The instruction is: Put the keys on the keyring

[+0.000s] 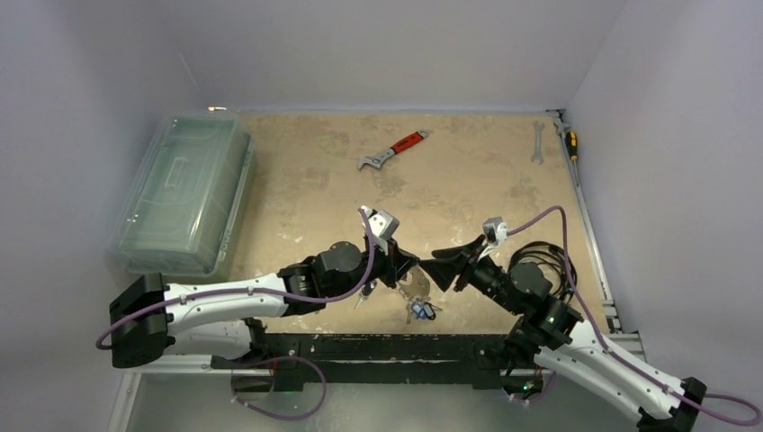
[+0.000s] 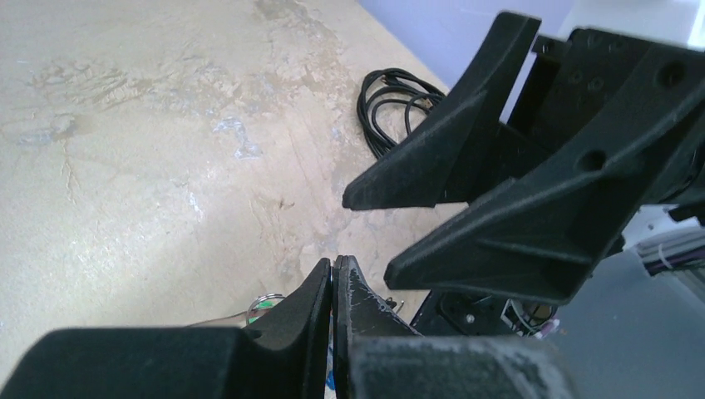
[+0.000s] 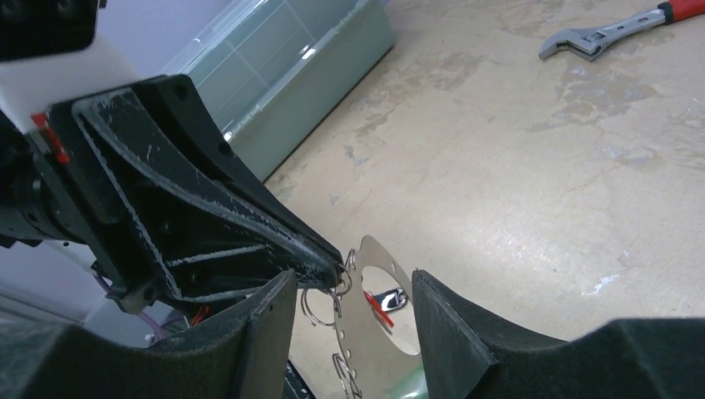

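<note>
Far to my left sits the clear plastic box (image 1: 184, 193), which has no part in this job. Moving in toward the middle of the table (image 1: 468, 180), my left gripper (image 3: 337, 264) is pinched fully closed. As far as I can tell, its tips clamp the top edge of the keyring (image 3: 376, 252), right where a small wire loop (image 3: 314, 306) hangs. The keyring is lifted off the table and tilted, with its wide opening facing my other tool.

Just right of that, my right gripper (image 3: 353, 283) stands open and empty. One finger is on each side of the keyring, and neither touches it. Keys hang in a small cluster from the keyring, below and between the two grippers. One has a blue tag. Through the keyring's opening I can see something red that may be another key's tag, though I cannot be sure.

My reading is that I am on the presenting step: the keyring is held up, with keys already hanging from it.

Next, I think my right gripper must back off, drop down, pick out another key by its head and thread it on while my left holds steady.

Further right lies the coiled black cable (image 2: 397, 108), and the red-handled wrench (image 1: 392, 151) is far back, well clear of the work.
</note>
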Controlling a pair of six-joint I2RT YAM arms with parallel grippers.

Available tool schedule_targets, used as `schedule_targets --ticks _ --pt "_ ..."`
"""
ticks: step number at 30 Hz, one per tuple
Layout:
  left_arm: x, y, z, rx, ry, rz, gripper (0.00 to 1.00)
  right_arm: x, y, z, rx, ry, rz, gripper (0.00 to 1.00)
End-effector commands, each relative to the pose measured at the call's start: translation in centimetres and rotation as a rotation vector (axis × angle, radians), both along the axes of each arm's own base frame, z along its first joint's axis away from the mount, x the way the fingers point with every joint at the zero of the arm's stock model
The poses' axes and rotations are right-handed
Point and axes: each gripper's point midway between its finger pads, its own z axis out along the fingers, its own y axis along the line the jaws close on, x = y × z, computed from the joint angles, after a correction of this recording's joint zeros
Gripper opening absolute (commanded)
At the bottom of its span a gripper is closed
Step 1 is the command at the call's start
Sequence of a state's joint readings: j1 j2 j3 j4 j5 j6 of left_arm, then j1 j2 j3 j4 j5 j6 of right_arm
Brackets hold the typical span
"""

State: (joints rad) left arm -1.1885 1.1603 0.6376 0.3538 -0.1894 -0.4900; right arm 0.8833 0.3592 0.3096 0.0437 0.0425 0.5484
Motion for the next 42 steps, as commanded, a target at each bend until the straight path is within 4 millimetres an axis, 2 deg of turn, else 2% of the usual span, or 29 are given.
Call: schedule_targets --ticks 1,9,20,27,30,33,35,42 --pt "1.3 0.1 3.5 -0.104 0.116 0.120 0.00 -0.2 0.2 1.3 0.015 -0.041 0.021 0.57" --pt "1.4 0.3 6.0 -0.157 0.197 0.160 0.00 -0.6 1.1 3.1 0.020 -0.088 0.075 0.57" --pt "2.2 0.0 7.2 -0.190 0.199 0.198 0.00 -1.1 1.4 6.2 0.015 -0.189 0.118 0.59" --pt "3.2 0.3 8.0 -0.215 0.189 0.255 0.00 -1.6 2.2 7.0 -0.004 -0.213 0.182 0.62" --pt "4.0 0.6 8.4 -0.246 0.188 0.306 0.00 -0.3 1.3 7.3 -0.030 -0.189 0.093 0.63" --pt "4.8 1.0 8.9 -0.267 0.177 0.360 0.00 1.0 0.3 7.1 -0.062 -0.165 0.000 0.70" --pt "5.3 1.2 9.1 -0.273 0.172 0.390 0.00 2.0 -0.6 6.4 -0.092 -0.137 -0.075 0.77" --pt "6.8 1.9 10.0 -0.303 0.161 0.491 0.00 4.5 -1.6 4.4 -0.197 -0.115 -0.199 0.86"
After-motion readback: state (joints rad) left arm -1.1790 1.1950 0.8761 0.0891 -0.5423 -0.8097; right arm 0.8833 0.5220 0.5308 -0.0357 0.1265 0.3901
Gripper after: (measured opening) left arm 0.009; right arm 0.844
